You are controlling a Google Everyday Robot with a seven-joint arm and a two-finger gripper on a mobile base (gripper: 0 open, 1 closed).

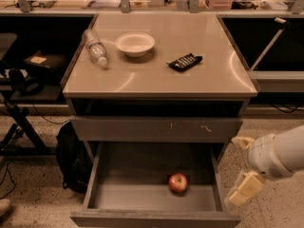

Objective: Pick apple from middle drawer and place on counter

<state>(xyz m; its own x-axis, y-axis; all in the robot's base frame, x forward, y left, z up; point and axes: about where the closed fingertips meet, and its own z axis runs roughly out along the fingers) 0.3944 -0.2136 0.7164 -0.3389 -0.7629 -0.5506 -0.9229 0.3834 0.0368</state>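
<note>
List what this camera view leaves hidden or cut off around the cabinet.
Gripper, open, right of the open drawer: its arm is cut by the right edge.
Open drawer's front: cut by the bottom edge.
Gap under the counter: lost in shadow.
Black packet on the counter: label too small.

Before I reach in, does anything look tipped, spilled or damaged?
The bottle lies on its side on the counter, nothing visibly spilled. The drawer front above the open drawer bears pale scratches. The gripper hangs open, right of the open drawer.
</note>
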